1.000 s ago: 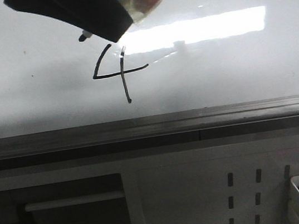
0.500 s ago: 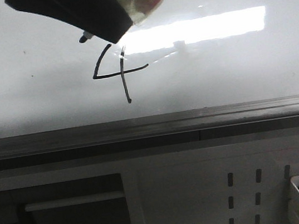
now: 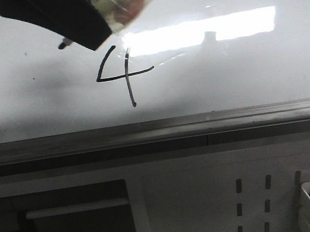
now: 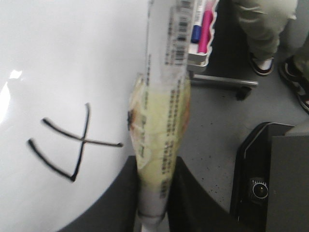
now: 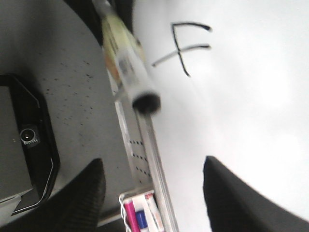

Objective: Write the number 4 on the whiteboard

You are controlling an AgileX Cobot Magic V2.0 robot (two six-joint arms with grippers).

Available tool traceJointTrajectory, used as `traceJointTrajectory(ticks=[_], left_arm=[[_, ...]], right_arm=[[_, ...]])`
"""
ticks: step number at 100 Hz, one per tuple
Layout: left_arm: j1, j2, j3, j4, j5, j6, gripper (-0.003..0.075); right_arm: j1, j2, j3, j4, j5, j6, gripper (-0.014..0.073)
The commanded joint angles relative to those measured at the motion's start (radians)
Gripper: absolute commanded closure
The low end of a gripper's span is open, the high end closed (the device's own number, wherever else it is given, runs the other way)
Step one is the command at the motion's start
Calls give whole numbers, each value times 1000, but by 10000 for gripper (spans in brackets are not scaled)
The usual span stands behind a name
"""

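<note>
The number 4 [image 3: 122,74] stands in thin black strokes on the glossy whiteboard [image 3: 242,74], just below the bright light reflection. My left gripper [image 3: 94,20] is shut on a tape-wrapped marker [image 3: 125,1] at the top left; the marker tip [image 3: 64,45] is up and left of the 4, apart from its strokes. In the left wrist view the marker [image 4: 164,121] sits between the dark fingers, with the 4 [image 4: 72,145] beside it. My right gripper [image 5: 152,193] is open and empty, and its view shows the 4 [image 5: 186,46] and the marker [image 5: 128,63].
A dark grey ledge [image 3: 157,130] runs under the board. Below it is a grey perforated panel [image 3: 255,200] and a white tray [image 3: 306,210] with spare markers at the lower right. A person's legs [image 4: 263,29] and a black box [image 4: 270,179] stand on the floor.
My left gripper has moved to the left with the marker, and the tip is now farther from the 4. The 4 itself is unchanged.
</note>
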Motion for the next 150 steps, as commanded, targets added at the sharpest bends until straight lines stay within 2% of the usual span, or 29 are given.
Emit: traceJointTrajectory(ticks=[1, 8, 13, 24, 39, 53, 69, 121, 129, 136, 142, 150], left_arm=[[48, -67, -31, 20, -49, -121, 741], [104, -99, -8, 22, -48, -190, 741], [149, -122, 21, 22, -48, -225, 741], [249, -173, 111, 22, -89, -281, 741], [394, -206, 243, 5, -238, -416, 741], [481, -204, 332, -65, -393, -450, 741], [508, -183, 381, -116, -517, -451, 741], [508, -121, 383, -134, -569, -451, 734], [508, -128, 383, -131, -569, -451, 679], [508, -138, 383, -130, -567, -451, 587], [508, -144, 383, -130, -567, -451, 478], [508, -153, 383, -135, -559, -451, 381]], right_arm=[[-12, -77, -35, -137, 9, 206, 197], [-24, -115, -32, -212, 20, 327, 197], [-32, -143, -24, -246, 24, 361, 197], [-41, -197, 8, -259, 7, 363, 197], [-41, -242, 61, -259, -26, 368, 197], [-41, -249, 97, -259, -30, 368, 197], [-41, -249, 126, -259, -32, 368, 197], [-41, -249, 128, -259, -37, 378, 197], [-41, -249, 128, -259, -39, 397, 197], [-41, -249, 128, -259, -42, 426, 197], [-41, -249, 128, -262, -42, 458, 197], [-41, -249, 128, -270, -44, 511, 197]])
